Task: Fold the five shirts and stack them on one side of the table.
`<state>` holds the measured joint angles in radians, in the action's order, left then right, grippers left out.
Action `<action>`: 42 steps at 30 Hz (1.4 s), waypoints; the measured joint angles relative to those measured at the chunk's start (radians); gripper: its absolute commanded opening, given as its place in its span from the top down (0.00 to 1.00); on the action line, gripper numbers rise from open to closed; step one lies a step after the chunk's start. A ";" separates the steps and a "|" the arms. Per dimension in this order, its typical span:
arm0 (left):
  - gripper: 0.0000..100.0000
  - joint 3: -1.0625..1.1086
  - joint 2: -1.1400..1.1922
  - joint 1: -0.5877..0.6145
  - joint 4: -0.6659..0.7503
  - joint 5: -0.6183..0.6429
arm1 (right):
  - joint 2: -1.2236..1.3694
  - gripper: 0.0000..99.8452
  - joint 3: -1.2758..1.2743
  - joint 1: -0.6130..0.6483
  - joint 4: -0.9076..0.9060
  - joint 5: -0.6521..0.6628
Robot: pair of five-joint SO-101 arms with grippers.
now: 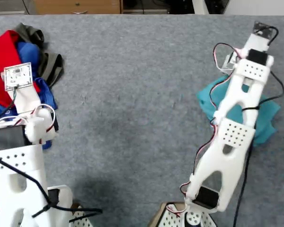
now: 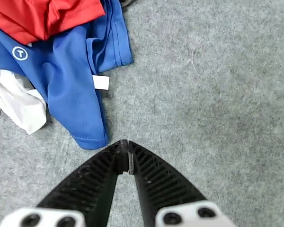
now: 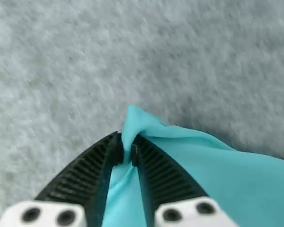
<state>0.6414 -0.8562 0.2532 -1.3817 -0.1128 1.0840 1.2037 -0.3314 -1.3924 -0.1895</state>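
A: Item, teal shirt (image 1: 270, 113): right edge of counter (image 1: 132, 94), crumpled. Risk?
B: Thin pinch. The cloth may slip free under a pull, or drag along bunched.
A: Right jaws?
B: Closed on a small fold of its edge.
A: Left jaws?
B: Closed, empty, just beside blue shirt (image 2: 71, 85). Pile (image 1: 19, 52) sits at far left corner.

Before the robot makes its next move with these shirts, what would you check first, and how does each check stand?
1. Hold of right gripper on teal shirt: ok, cloth pinched between its jaws.
2. Is left gripper free: ok, shut on nothing, near the blue shirt.
3. Is teal shirt flat: not ok, bunched.
4. Is teal shirt apart from the pile: ok.
5. All five shirts present: cannot tell, pile overlaps.
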 measured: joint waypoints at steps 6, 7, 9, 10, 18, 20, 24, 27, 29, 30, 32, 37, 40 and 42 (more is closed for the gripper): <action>0.98 -0.031 0.031 0.000 0.000 0.000 | 0.137 0.99 0.235 0.037 -0.003 0.000; 0.98 -0.031 0.031 0.000 0.000 0.000 | 0.149 0.99 0.253 0.044 -0.003 0.000; 0.98 -0.031 0.031 0.000 0.000 0.000 | 0.167 0.99 0.281 0.058 -0.003 -0.005; 0.98 -0.031 0.031 0.000 0.000 0.000 | 0.170 0.99 0.284 0.063 -0.002 -0.014; 0.98 -0.031 0.031 0.011 0.000 0.000 | 0.172 0.88 0.287 0.074 0.021 -0.041; 0.98 -0.031 0.031 0.028 0.000 0.000 | 0.172 0.77 0.287 0.075 0.021 -0.041; 0.98 -0.031 0.031 0.061 0.000 0.000 | 0.172 0.67 0.298 0.075 -0.012 -0.041; 0.98 -0.031 0.031 0.069 0.000 0.000 | 0.172 0.72 0.299 0.075 -0.064 -0.041; 0.98 -0.031 0.031 0.069 0.000 0.000 | 0.172 0.79 0.338 0.075 -0.121 -0.041; 0.98 -0.034 0.031 0.075 0.000 -0.002 | 0.172 0.84 0.364 0.075 -0.155 -0.041; 0.98 -0.051 0.032 0.104 0.008 -0.002 | 0.167 0.95 0.408 0.075 -0.236 -0.040; 0.96 -0.074 0.038 0.245 0.077 -0.002 | 0.124 0.96 0.416 0.075 -0.367 -0.040; 0.91 -0.097 0.095 0.313 0.117 -0.006 | 0.063 1.00 0.397 0.075 -0.370 -0.040; 0.91 -0.150 0.169 0.350 0.124 -0.012 | 0.014 0.99 0.371 0.075 -0.371 -0.040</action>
<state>0.4910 -0.6874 0.6030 -1.2574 -0.1250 1.0978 1.5750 -0.2562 -1.7637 -0.2294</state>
